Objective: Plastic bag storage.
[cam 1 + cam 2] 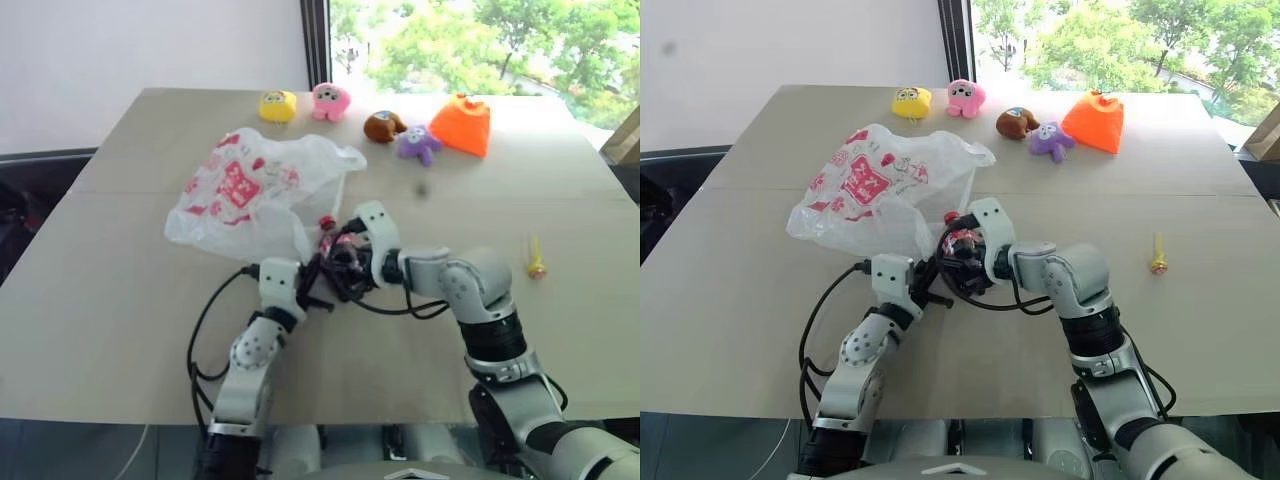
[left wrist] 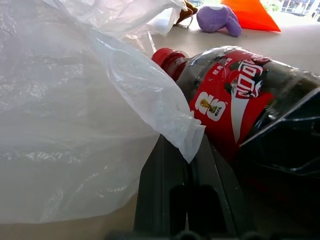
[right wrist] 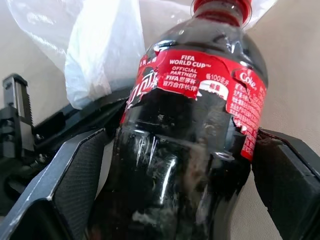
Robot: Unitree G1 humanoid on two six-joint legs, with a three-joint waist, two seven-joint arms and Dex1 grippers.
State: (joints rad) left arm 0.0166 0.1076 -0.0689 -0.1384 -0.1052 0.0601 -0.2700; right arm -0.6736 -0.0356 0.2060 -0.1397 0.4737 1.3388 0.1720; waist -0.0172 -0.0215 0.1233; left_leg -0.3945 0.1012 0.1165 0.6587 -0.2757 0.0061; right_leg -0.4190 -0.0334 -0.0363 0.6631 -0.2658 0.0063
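The plastic bag (image 1: 250, 190), thin translucent white with red prints, lies crumpled on the table left of centre. My left gripper (image 2: 192, 150) is shut on a twisted strip of the bag's near edge and points level at it. Right beside it, a dark cola bottle (image 3: 190, 125) with a red label and red cap (image 1: 326, 221) sits between the fingers of my right gripper (image 1: 340, 258), which grip its body on both sides. The bottle's cap points toward the bag's edge. In the left wrist view the bottle (image 2: 235, 100) lies just beside the held bag strip.
Along the far side of the tan table (image 1: 100, 300) sit a yellow plush (image 1: 277, 105), a pink plush (image 1: 329, 100), a brown plush (image 1: 383, 126), a purple plush (image 1: 418, 143) and an orange pouch (image 1: 464, 124). A small yellow object (image 1: 536, 258) lies at the right.
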